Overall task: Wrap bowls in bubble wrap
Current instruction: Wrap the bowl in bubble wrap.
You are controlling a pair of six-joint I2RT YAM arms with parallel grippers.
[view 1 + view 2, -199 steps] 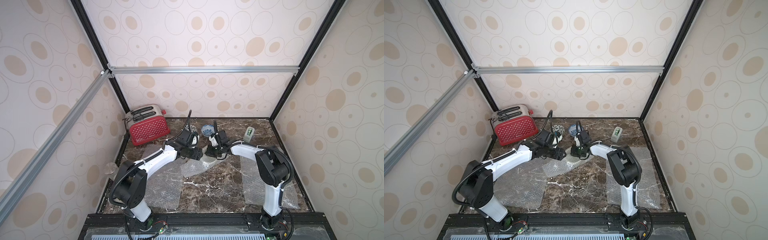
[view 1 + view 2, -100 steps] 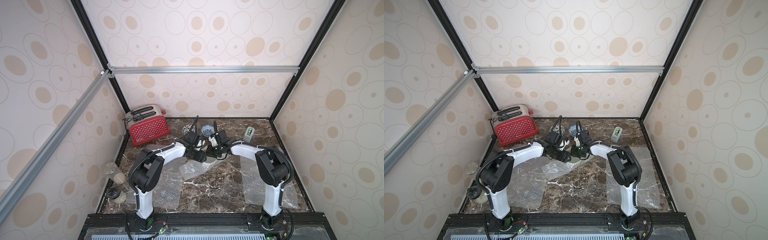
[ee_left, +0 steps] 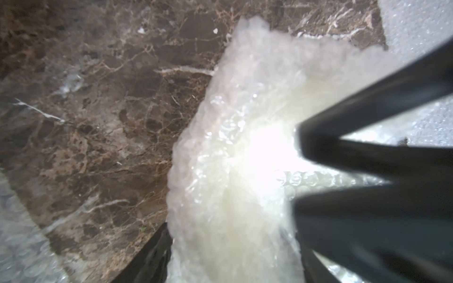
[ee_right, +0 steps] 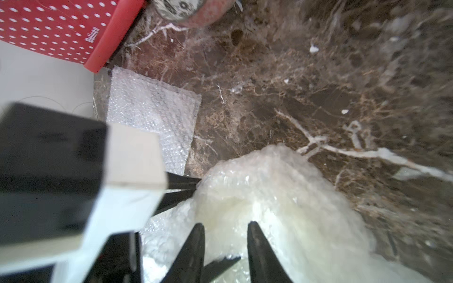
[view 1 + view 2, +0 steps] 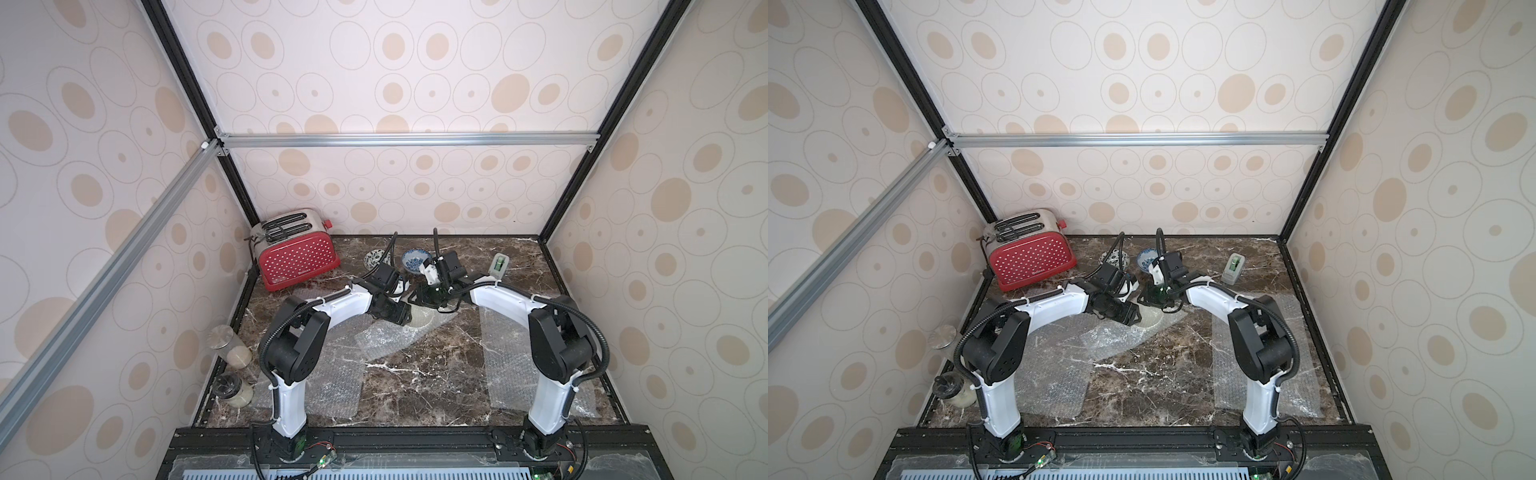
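Note:
The plain cream bowl [image 3: 245, 186] sits mid-table under a fold of bubble wrap [image 5: 386, 338]. My left gripper [image 3: 232, 245] straddles this bundle, with a finger pressed against the wrap on each side. My right gripper [image 4: 224, 227] hovers over the same bundle from the far side. It is open, its fingertips [image 4: 255, 235] just above the wrap and holding nothing. The blue-patterned bowl [image 5: 415, 259] and the black-leaf bowl [image 5: 376, 259] stand bare near the back wall. Two more sheets of bubble wrap lie flat, one at the front left [image 5: 316, 386] and one at the right [image 5: 511, 361].
A red toaster [image 5: 297, 257] stands at the back left. A tape dispenser [image 5: 500, 266] is at the back right. Two glass jars [image 5: 230, 349] stand by the left wall. Both arms meet closely over the centre.
The right gripper has opened and let go of the wrap. The left arm has swung in toward the middle, and its gripper has closed round the covered cream bowl.

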